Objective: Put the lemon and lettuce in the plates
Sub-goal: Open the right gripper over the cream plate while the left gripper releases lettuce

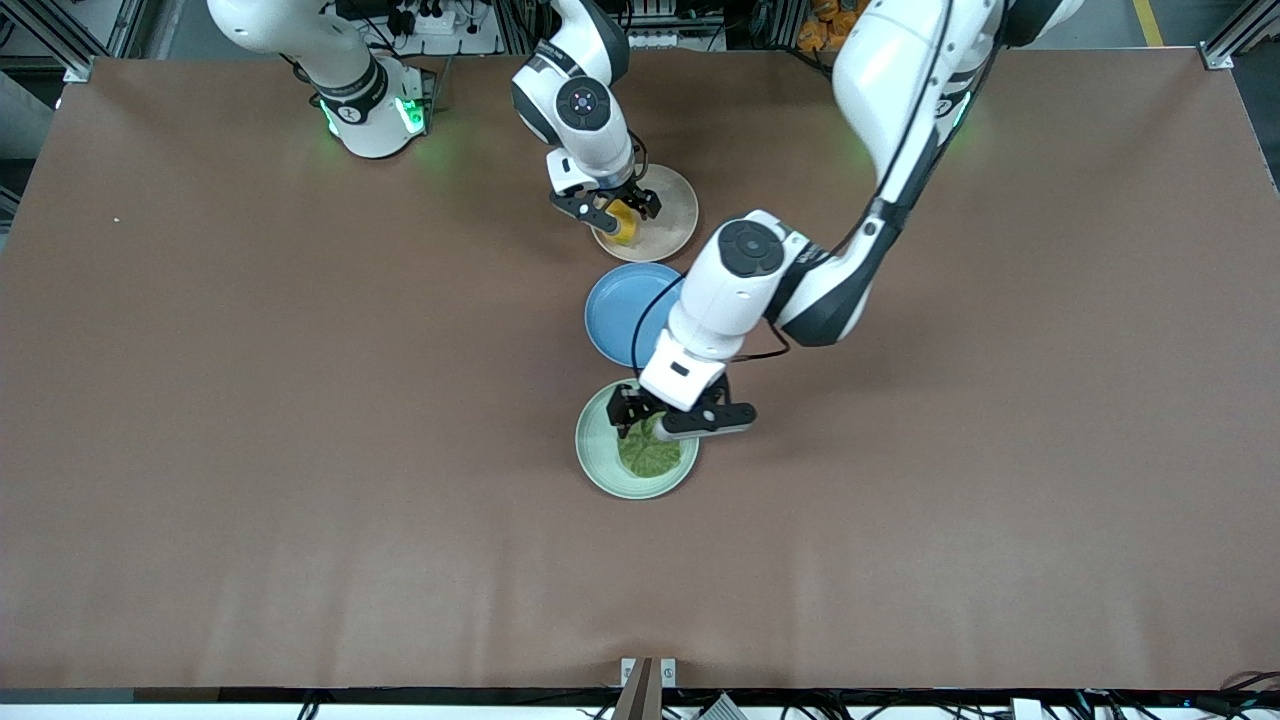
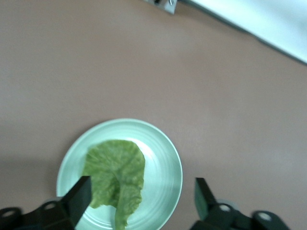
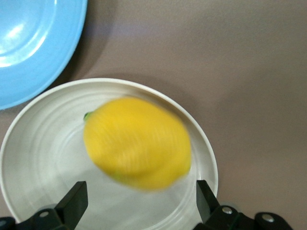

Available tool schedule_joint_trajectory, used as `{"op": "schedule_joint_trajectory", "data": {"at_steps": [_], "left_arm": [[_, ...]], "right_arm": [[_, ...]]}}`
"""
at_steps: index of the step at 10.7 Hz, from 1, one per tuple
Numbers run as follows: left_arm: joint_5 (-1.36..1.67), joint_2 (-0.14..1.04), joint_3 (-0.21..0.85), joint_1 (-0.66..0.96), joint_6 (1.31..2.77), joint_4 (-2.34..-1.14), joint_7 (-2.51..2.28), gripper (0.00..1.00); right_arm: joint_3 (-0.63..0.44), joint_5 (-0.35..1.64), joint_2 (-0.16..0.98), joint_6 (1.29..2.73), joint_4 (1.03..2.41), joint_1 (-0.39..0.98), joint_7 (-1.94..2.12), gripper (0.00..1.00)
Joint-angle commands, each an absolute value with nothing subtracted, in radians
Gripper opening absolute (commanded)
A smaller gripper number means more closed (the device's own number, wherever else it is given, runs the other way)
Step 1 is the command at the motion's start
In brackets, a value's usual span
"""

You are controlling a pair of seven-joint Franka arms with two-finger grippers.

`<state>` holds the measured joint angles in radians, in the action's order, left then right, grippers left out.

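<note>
Both my tools gape, holding nothing — lemon (image 3: 136, 143) straight below right tool (image 1: 607, 211) on beige plate (image 1: 672, 192), lettuce (image 2: 116, 176) below left tool (image 1: 682, 411) on green plate (image 1: 596, 452), stem toward 12 o'clock — lift clear.

Lettuce (image 1: 648, 447) in nearest plate (image 1: 592, 452), lemon (image 1: 624, 226) in farthest (image 1: 672, 200)

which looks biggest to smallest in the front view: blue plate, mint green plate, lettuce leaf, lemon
1. Round blue plate and pale mint green plate: look alike in size, both partly hidden by the left arm, so unranked.
2. Crinkled dark green lettuce leaf.
3. Small yellow lemon.
</note>
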<state>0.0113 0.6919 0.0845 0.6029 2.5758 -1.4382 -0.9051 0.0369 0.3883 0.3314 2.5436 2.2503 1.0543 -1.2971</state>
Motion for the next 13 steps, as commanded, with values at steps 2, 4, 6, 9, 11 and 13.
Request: {"op": "schedule_joint_trajectory", "data": {"at_steps": [2, 4, 6, 9, 11, 13], "left_arm": [[-0.026, 0.523, 0.078, 0.516, 2.352, -1.459, -0.838, 1.0], [-0.029, 0.447, 0.078, 0.454, 2.246, -1.46, -0.784, 1.0], [-0.032, 0.372, 0.077, 0.405, 2.09, -1.46, -0.715, 1.0], [-0.063, 0.276, 0.078, 0.313, 1.921, -1.457, -0.596, 1.0], [-0.064, 0.221, 0.078, 0.258, 1.821, -1.453, -0.524, 1.0], [-0.064, 0.166, 0.078, 0.206, 1.744, -1.453, -0.471, 1.0]], "right_arm": [[0.015, 0.388, 0.333, 2.546, 2.23, 1.049, -1.298, 1.0], [-0.018, 0.383, 0.325, 2.536, 2.22, 1.014, -1.203, 1.0], [-0.063, 0.383, 0.324, 2.533, 2.212, 0.973, -1.09, 1.0], [-0.177, 0.382, 0.308, 2.47, 2.185, 0.962, -0.926, 1.0], [-0.305, 0.38, 0.311, 2.431, 2.165, 0.96, -0.814, 1.0], [-0.389, 0.38, 0.313, 2.428, 2.161, 0.957, -0.711, 1.0]]}}
